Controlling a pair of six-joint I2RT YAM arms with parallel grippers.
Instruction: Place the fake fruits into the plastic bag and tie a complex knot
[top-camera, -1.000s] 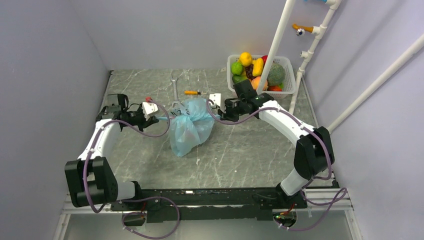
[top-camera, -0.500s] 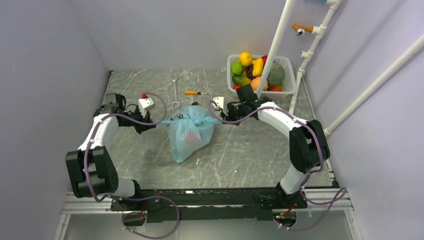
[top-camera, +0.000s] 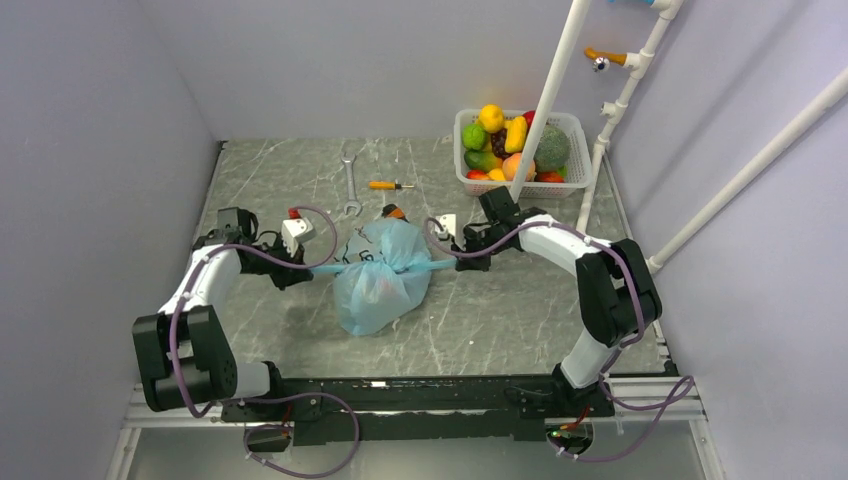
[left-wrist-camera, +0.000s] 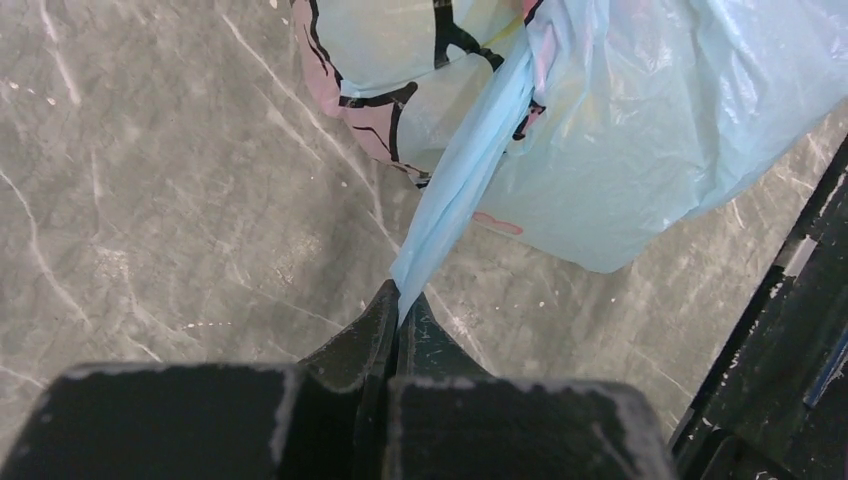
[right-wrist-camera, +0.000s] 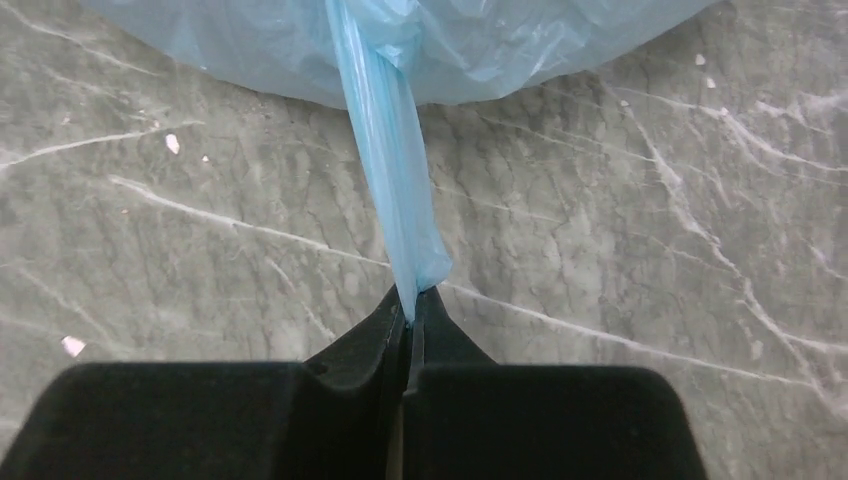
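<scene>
Bag (top-camera: 378, 285) sits mid-frame; left fingers (left-wrist-camera: 360, 345) clamp its left tail (left-wrist-camera: 455, 200), right fingers (right-wrist-camera: 445, 338) clamp the right tail (right-wrist-camera: 385, 150), both taut.

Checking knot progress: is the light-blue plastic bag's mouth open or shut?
Shut: the light-blue plastic bag is cinched at its neck, tails held taut by left pincer and right pincer.

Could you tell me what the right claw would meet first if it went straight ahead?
Probably the plastic bag, just beyond the taut tail the right claw pinches; nothing else shows between.
</scene>
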